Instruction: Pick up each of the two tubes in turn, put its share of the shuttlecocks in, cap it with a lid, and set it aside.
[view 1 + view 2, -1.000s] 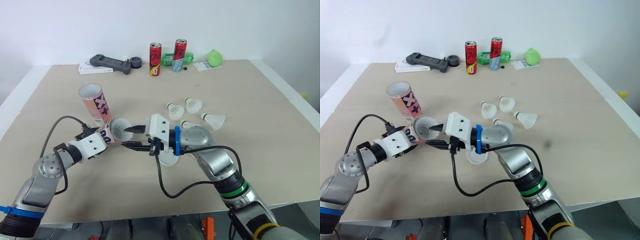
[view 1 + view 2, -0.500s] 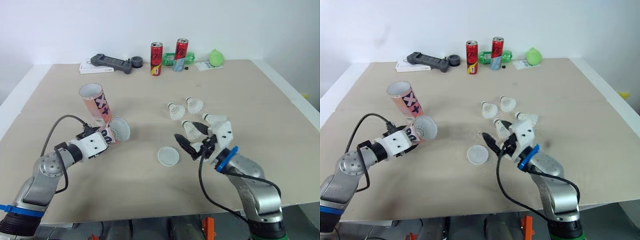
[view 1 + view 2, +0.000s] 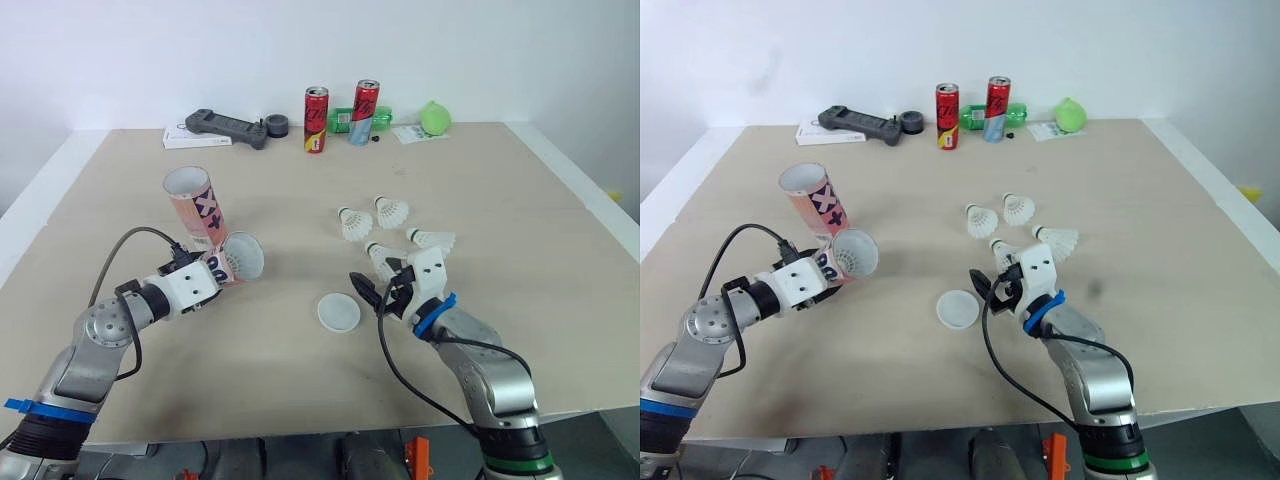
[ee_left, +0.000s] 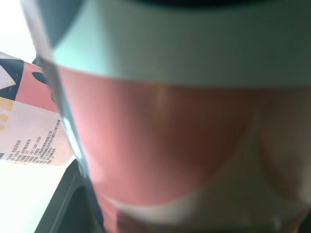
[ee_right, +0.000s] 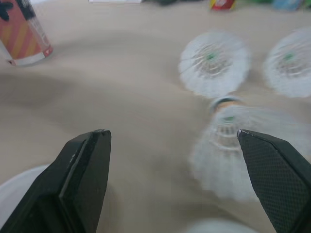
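My left gripper point(image 3: 200, 283) is shut on a pink-and-white tube point(image 3: 232, 262), held tilted with its open mouth toward the table's middle. That tube's wall looms close in the left wrist view point(image 4: 170, 121). A second matching tube point(image 3: 195, 205) stands upright just behind it. A white lid point(image 3: 338, 312) lies flat mid-table. Several shuttlecocks lie to its right. The nearest shuttlecock point(image 5: 228, 145) lies just ahead of my right gripper point(image 3: 368, 291), which is open and holds nothing. I can see a shuttlecock inside the held tube.
Along the far edge stand two red cans point(image 3: 315, 105) point(image 3: 362, 98), a green bottle point(image 3: 343, 120), a black controller point(image 3: 225, 128), a tape roll point(image 3: 276, 125) and a green ball point(image 3: 434, 117). The table's right edge point(image 3: 585, 195) runs well clear of the shuttlecocks.
My right gripper has drawn back from the held tube's mouth to the right, past the lid, and now sits open by the shuttlecocks. The left gripper still holds its tube in place.
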